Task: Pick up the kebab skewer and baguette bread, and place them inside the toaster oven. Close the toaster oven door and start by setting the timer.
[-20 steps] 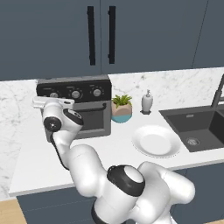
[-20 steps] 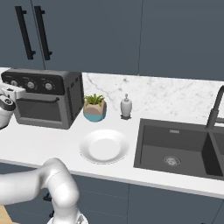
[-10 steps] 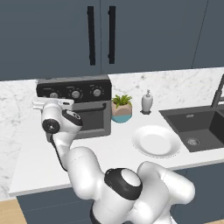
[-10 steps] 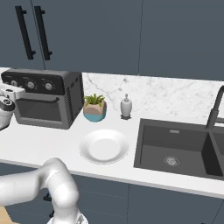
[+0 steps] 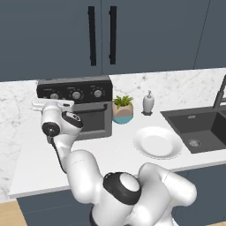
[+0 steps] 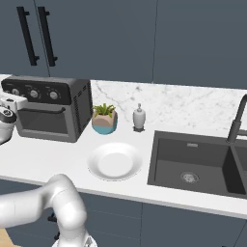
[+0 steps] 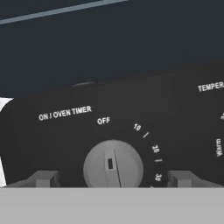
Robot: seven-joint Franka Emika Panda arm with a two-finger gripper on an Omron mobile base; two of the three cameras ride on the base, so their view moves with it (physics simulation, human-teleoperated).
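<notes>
The white arm is rising from five o'clock in the left base view and bending toward ten o'clock, wrist level. The pincer (image 7: pixel 113 178) is standing wide open, fingertips (image 7: pixel 43 178) at seven and five o'clock in the hand view.

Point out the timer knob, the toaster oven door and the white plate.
timer knob (image 7: pixel 113 164): hand view, its silver face.
toaster oven door (image 5: pixel 93 120): left base view, dark glass window.
white plate (image 6: pixel 115 161): right base view, its centre.

dark blue cabinets (image 5: pixel 101 35) with black handles; white marble counter (image 6: pixel 43 159) and backsplash; black sink (image 6: pixel 193 164); wood floor
</notes>
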